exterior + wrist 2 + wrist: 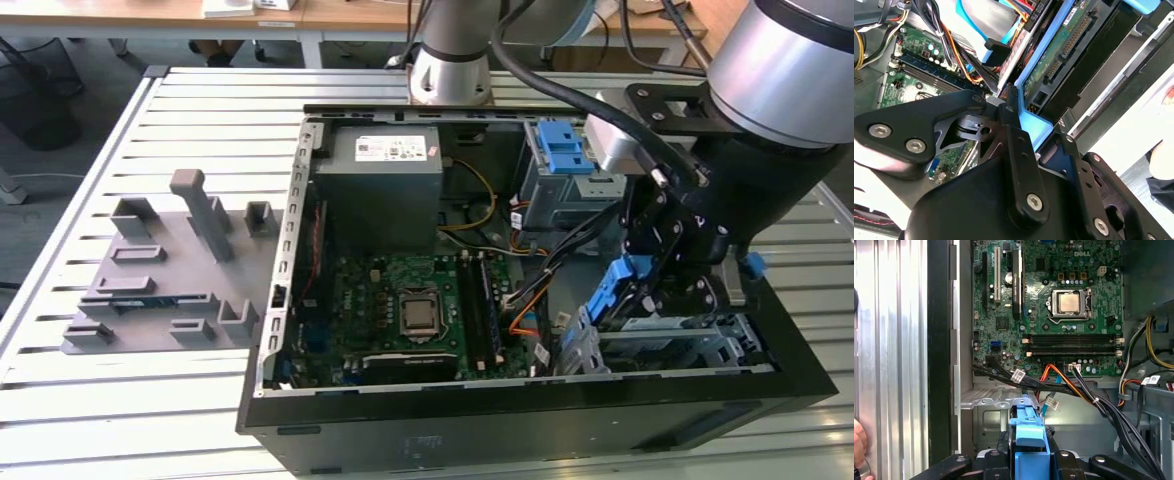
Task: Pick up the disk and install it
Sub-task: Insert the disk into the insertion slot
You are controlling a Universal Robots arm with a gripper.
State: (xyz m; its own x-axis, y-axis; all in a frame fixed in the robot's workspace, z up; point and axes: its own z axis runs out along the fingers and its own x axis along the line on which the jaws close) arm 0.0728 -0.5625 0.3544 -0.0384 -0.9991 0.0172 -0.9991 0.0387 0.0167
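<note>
While clamped on the disk (617,290) | end effector (638,300) inside case | cables (1094,400) crowd alongside

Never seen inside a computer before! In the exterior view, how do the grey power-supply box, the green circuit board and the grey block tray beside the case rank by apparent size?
1. Green circuit board
2. Grey block tray, looking nearly alike
3. Grey power-supply box
</note>
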